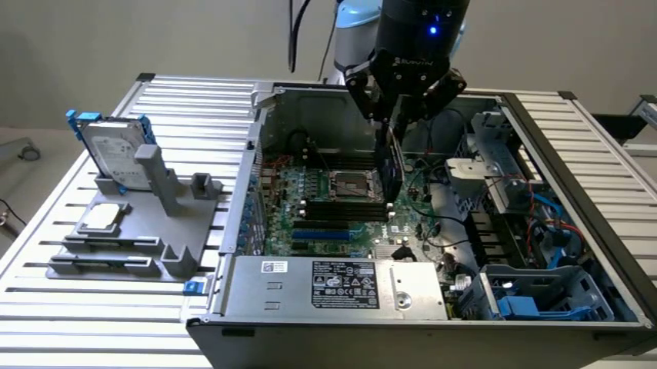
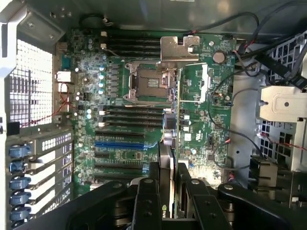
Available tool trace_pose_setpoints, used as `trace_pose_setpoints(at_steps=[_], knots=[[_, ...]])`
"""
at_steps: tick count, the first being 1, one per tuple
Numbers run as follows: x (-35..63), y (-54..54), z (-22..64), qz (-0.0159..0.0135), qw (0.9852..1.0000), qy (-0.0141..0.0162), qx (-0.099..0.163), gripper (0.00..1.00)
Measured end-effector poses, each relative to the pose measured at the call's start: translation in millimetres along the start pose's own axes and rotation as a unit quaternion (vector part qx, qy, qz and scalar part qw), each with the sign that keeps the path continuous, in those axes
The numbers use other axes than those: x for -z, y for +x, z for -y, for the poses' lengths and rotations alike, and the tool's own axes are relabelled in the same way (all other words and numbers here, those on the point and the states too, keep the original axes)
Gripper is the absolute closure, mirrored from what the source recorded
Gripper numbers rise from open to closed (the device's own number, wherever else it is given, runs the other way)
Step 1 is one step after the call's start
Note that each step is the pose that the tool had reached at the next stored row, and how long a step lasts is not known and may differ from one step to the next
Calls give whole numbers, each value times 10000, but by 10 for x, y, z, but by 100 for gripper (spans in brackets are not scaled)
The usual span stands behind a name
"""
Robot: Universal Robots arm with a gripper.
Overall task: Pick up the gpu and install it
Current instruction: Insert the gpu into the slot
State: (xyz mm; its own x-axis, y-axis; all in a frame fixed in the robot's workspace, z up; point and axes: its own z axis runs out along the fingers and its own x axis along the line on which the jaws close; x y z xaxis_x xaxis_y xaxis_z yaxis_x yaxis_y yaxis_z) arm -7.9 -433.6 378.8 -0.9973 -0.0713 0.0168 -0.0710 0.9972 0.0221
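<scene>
The gpu (image 1: 390, 165) hangs edge-on over the motherboard (image 1: 308, 200) inside the open computer case, with my gripper (image 1: 398, 123) shut on its upper edge. From the wrist the gpu (image 2: 201, 110) shows its narrow upper edge and, at its far end, the silver bracket (image 2: 178, 48). My gripper (image 2: 168, 184) clamps the card between two black fingers (image 2: 144, 191). The card stands close beside the CPU socket (image 2: 148, 81), across from the memory slots and the blue slot (image 2: 120, 143). Whether its lower edge touches the board is hidden.
A silver hard drive in a blue frame (image 1: 111, 146) and a small square processor chip (image 1: 103, 217) sit on a grey fixture at the exterior view's left. The power supply (image 1: 339, 284) fills the case's near end. Cables, a metal bracket (image 1: 478, 173) and a blue drive cage (image 1: 539, 300) crowd the case's right side.
</scene>
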Motion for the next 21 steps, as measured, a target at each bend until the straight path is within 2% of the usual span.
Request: trace_pose_setpoints(at_steps=[5, 10, 14, 18, 21], knots=[[-5, 0, 0, -10, 9990, 8, 452, 74], [-12, 0, 0, -20, 9959, 15, 906, 74], [-17, 0, 0, -28, 9920, 21, 1263, 74], [-23, 0, 1, -36, 9867, 27, 1627, 74], [-28, -1, 1, -42, 9819, 32, 1896, 74]])
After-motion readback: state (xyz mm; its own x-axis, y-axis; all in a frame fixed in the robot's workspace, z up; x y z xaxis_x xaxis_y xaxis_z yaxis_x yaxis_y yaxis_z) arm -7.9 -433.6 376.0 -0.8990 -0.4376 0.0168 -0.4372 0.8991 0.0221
